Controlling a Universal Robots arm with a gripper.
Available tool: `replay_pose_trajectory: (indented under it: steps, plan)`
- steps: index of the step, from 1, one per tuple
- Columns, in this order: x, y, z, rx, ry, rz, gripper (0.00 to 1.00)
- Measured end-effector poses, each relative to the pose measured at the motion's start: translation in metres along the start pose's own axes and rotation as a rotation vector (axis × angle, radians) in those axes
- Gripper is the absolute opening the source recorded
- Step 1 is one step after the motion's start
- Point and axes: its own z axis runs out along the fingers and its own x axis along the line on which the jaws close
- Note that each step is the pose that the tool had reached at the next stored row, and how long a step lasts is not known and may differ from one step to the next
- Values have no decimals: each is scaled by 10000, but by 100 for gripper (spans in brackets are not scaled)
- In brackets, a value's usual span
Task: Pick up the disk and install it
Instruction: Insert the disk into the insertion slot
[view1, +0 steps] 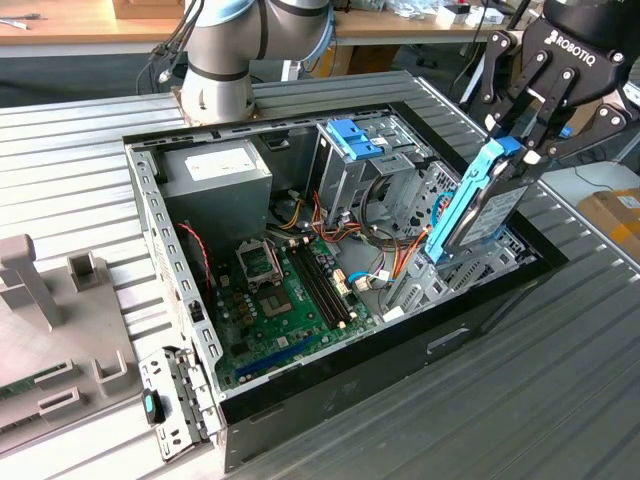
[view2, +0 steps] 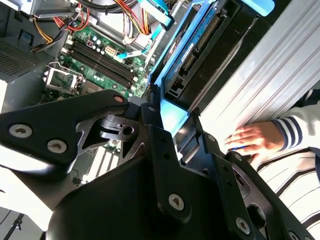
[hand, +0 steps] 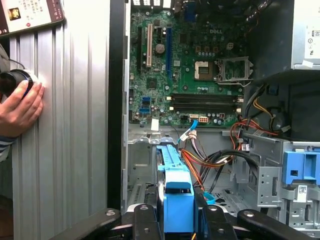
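Observation:
The disk (view1: 478, 212) is a dark flat drive with blue plastic rails. It stands on edge, tilted, with its lower end inside the open computer case (view1: 480, 310) near the corner at the exterior view's right. My gripper (view1: 522, 152) is shut on the disk's upper end, its black fingers on either side of the blue rail. In the second wrist view the disk (view2: 187, 52) reaches from my gripper (view2: 172, 125) down into the case. In the first wrist view the disk's blue rail (hand: 175, 187) sits between the fingers of my gripper (hand: 178, 212), above the drive bay floor.
The case holds a green motherboard (view1: 290, 290), a grey power-supply box (view1: 215, 170), a metal cage with a blue latch (view1: 355, 138) and loose cables (hand: 220, 160). A person's hand (hand: 20, 107) rests on the ribbed table beside the case. A grey fixture (view1: 40, 300) stands at the exterior view's left.

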Motion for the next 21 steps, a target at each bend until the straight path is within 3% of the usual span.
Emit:
replay_pose_trajectory:
  steps: [11, 13, 15, 19, 21]
  plan:
    - [-6, 9, 72, -1, -39, 42, 36]
    - [-6, 3, 127, 0, -39, 42, 36]
    - [-5, -1, 225, 0, -39, 44, 36]
    - [0, -4, 310, 0, -38, 44, 36]
    - [3, -20, 387, 0, -40, 43, 36]
